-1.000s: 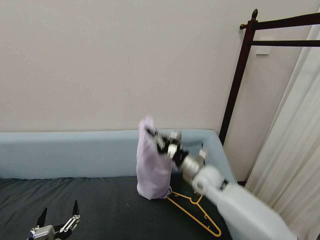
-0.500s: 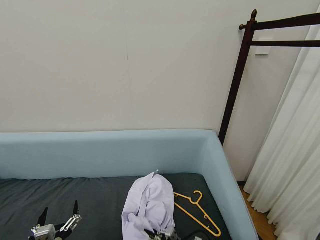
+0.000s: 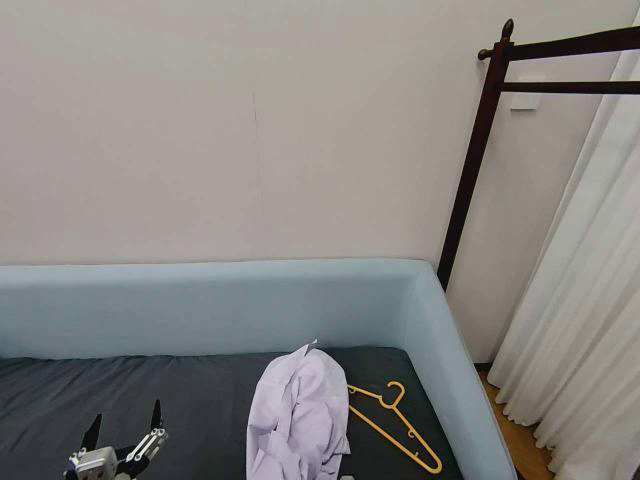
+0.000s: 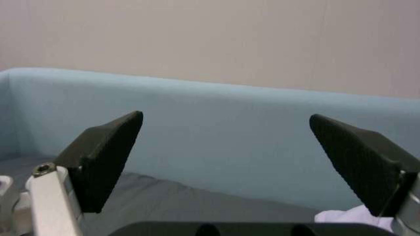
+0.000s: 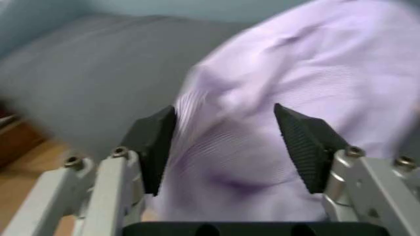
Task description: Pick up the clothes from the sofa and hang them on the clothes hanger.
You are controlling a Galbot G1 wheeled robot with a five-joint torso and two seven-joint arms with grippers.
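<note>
Lavender shirt [image 3: 298,415]: is being carried, crumpled in a heap, by the dark seat cushion [image 3: 150,395] of the light-blue sofa [image 3: 200,305]; gripped by nothing
Orange hanger [image 3: 393,402]: is being kept flat on the same cushion, just beside the shirt, toward the sofa's right end
Dark wooden clothes rack [image 3: 478,160]: is being stood past that end, beside a white curtain [image 3: 590,300]
Left hand [image 3: 125,425]: is being held high over the cushion, well apart from the shirt, fingers spread wide, nothing between them
Right hand [image 5: 225,113]: is being held close over the shirt, fingers spread wide, cloth not pinched
</note>
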